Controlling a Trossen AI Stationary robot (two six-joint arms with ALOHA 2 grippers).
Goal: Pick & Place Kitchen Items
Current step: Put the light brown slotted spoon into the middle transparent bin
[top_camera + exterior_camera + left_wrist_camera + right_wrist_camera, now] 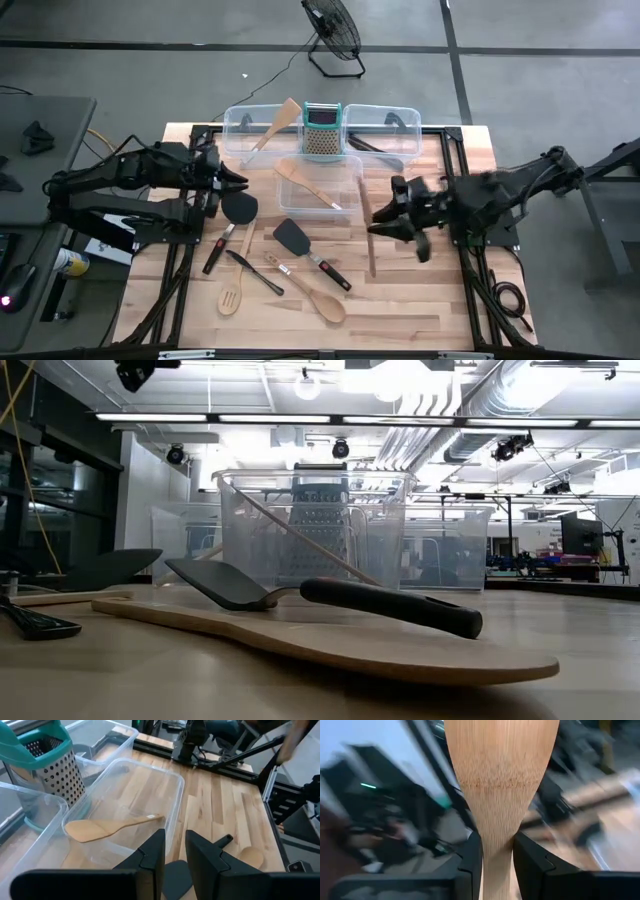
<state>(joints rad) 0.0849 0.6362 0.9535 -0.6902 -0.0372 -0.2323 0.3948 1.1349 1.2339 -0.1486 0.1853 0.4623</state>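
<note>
My right gripper (380,220) (497,857), over the table's right half, is shut on a light wooden spatula (368,232) that shows from above as a thin strip. My left gripper (243,182) (175,852) hovers at the near clear bin's (350,170) left end, narrowly open with nothing between its fingers. That bin holds a wooden spatula (107,827). A black round turner (238,208), a black turner with a black-and-red handle (292,238), a wooden spoon (318,297), a slotted wooden spoon (231,293) and another black-handled tool (215,255) lie flat on the table. My right gripper pinches the spatula's handle just below the blade (497,842), one finger (472,855) on each narrow edge. The fingers point about level toward the table's left and lie across the handle. The spatula looks lifted clear, about level, running from near to far.
Two more clear bins stand at the far edge, the left one (240,125) with a wooden spatula (275,124) leaning in it. A teal-topped metal grater (322,132) stands between them. The near right part of the table (430,300) is bare wood. A fan (335,35) stands on the floor beyond the table.
</note>
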